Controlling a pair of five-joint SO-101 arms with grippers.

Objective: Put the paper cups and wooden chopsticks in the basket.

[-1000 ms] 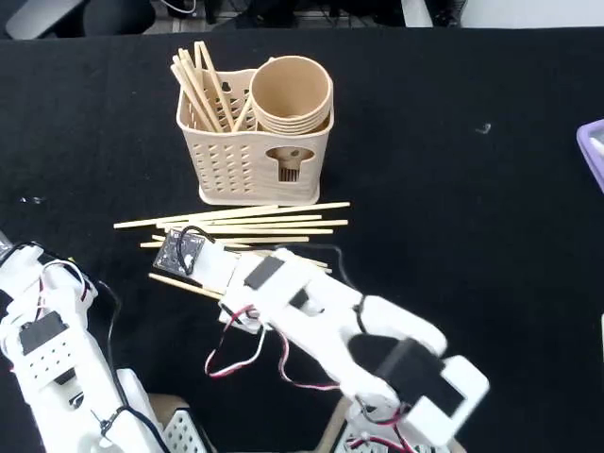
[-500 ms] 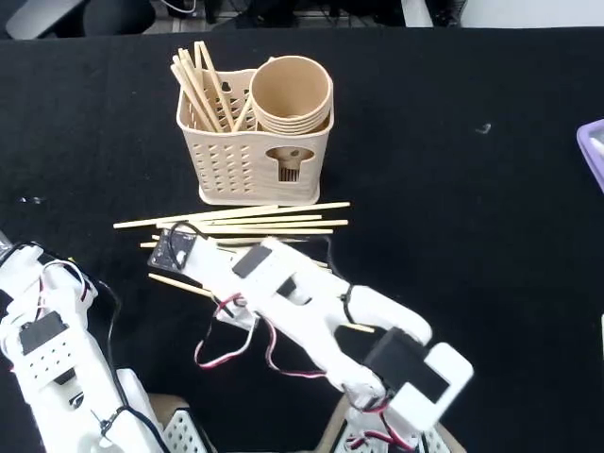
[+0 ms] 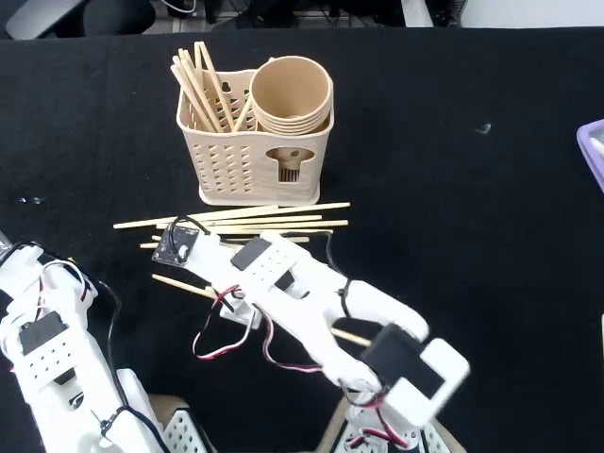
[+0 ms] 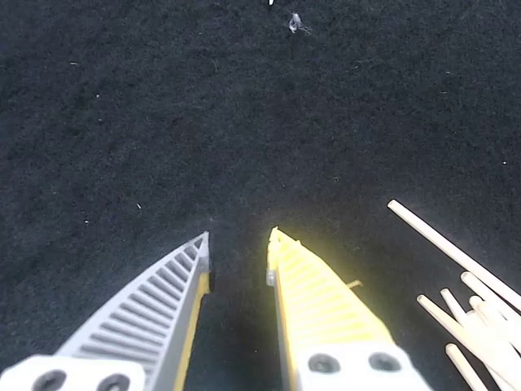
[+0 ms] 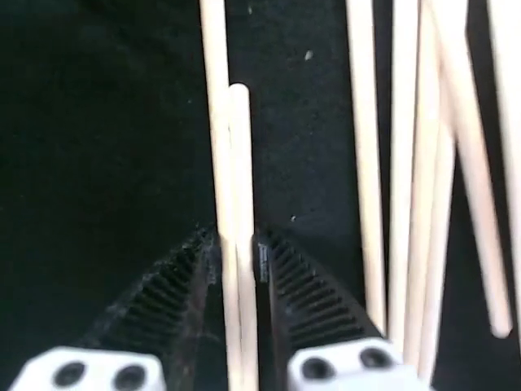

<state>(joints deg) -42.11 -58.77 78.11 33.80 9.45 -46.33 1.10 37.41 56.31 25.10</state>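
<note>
Two thin wooden chopsticks (image 5: 238,163) — right pincer (image 5: 236,243).

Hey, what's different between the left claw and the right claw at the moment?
The left claw is open with nothing between its fingers, while the right claw is shut on two chopsticks. The left claw sits over bare black table, apart from the loose chopsticks beside it, whereas the right claw is down among them. Both have ribbed fingers and point down at the table.

chopsticks (image 3: 311,225) partly under arm (image 3: 302,293), tray (image 3: 593,149) cropped
</note>
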